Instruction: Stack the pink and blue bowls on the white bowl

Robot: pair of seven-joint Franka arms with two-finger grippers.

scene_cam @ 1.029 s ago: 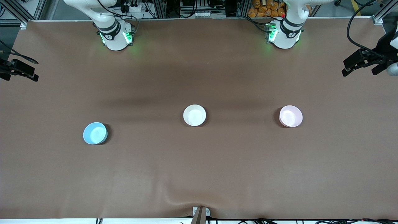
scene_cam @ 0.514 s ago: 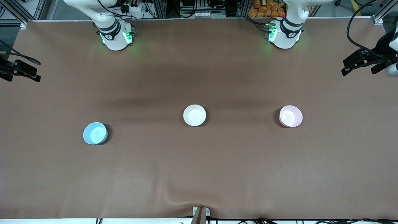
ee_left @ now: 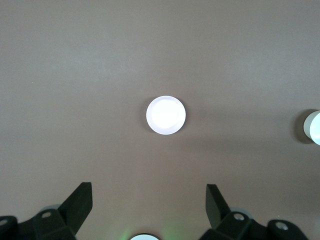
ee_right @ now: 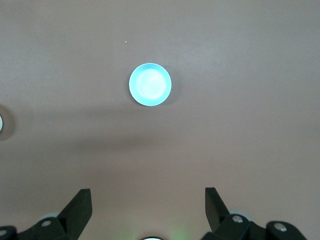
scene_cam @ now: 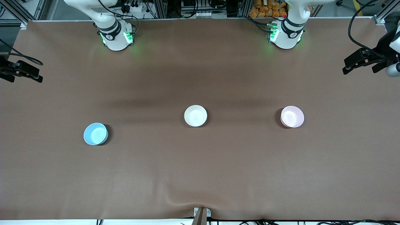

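Nothing is stacked yet. The left gripper hangs high, jaws wide, pink bowl far below them; the right gripper, jaws wide, is above the blue bowl. The white bowl waits on the tabletop. Next: descend and grasp.

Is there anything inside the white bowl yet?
No. The white bowl looks empty, its inside fully visible. The pink bowl and blue bowl sit apart on the brown table. What is under the white bowl is covered.
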